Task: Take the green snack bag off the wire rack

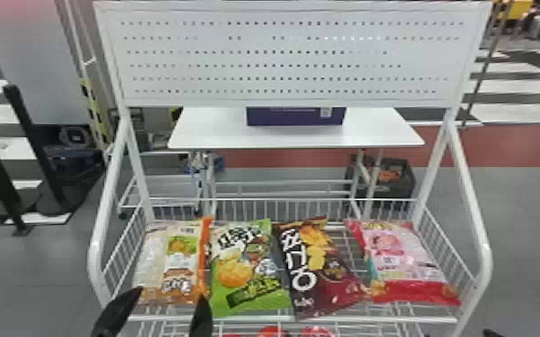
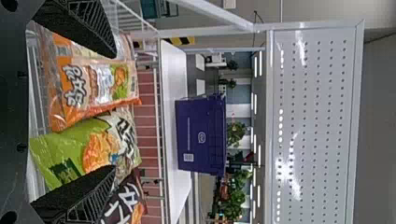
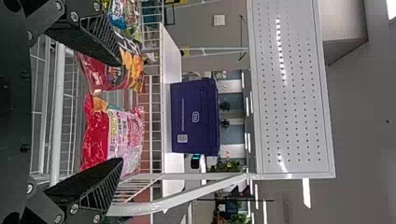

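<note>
Green and glossy, the snack bag (image 1: 250, 269) is lying in the wire rack (image 1: 417, 319) between an orange bag (image 1: 184, 248) and a maroon bag (image 1: 334, 284). I'm holding my left claw (image 1: 172, 295), fingers apart, by the rack's front left; the green bag is resting farther forward, to its right. My right claw (image 1: 489, 333) is waiting open near the rack's front right.

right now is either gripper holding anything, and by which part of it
Nothing is held; the left gripper and right gripper have open jaws, and the green snack bag lies on the wire rack.
</note>
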Tool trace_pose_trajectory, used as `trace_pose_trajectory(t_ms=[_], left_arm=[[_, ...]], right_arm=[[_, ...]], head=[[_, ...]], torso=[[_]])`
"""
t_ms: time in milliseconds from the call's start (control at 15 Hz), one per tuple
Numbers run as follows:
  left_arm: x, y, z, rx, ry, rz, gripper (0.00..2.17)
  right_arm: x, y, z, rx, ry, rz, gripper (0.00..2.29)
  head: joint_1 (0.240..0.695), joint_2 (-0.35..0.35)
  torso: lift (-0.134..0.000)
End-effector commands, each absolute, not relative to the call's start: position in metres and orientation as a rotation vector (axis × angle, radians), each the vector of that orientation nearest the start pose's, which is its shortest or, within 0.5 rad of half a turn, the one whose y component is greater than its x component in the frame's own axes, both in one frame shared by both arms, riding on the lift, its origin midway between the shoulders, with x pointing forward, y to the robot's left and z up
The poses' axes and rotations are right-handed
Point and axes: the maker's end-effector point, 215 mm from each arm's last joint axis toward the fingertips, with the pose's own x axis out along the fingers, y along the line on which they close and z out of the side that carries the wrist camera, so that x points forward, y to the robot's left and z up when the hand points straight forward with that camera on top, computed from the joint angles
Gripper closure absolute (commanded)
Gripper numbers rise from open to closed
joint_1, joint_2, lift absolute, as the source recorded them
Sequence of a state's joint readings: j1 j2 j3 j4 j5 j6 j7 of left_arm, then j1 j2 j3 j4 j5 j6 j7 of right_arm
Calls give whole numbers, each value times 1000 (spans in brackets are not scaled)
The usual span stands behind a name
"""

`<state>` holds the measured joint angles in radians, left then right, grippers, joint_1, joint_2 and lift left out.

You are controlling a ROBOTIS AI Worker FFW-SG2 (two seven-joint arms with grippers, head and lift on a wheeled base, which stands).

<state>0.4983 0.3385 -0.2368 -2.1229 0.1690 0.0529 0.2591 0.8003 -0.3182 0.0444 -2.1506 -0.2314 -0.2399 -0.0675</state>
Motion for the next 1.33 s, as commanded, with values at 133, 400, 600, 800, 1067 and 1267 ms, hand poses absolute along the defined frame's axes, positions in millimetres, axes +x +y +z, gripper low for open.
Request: trace_pose_trajectory(t_ms=[133, 400, 600, 800, 1067, 1267], left_arm=[[478, 131, -361, 25, 117, -164, 33], [515, 99, -379, -4, 158, -189, 36], [534, 83, -398, 18, 213, -195, 39], [540, 78, -413, 37, 244, -200, 63], [546, 77, -431, 60, 289, -201, 76], [547, 76, -436, 70, 302, -204, 83]], right_arm=[[354, -228, -333, 32, 14, 137, 171], [353, -227, -333, 31, 13, 136, 171], [352, -222, -334, 26, 14, 144, 171], [352, -222, -333, 27, 14, 145, 171], [351, -222, -333, 24, 15, 149, 171], [351, -223, -334, 24, 18, 151, 171]], head=[[499, 0], [499, 0], [499, 0], [499, 0], [499, 0], [499, 0]], torso=[[0], [0], [0], [0], [0], [0]])
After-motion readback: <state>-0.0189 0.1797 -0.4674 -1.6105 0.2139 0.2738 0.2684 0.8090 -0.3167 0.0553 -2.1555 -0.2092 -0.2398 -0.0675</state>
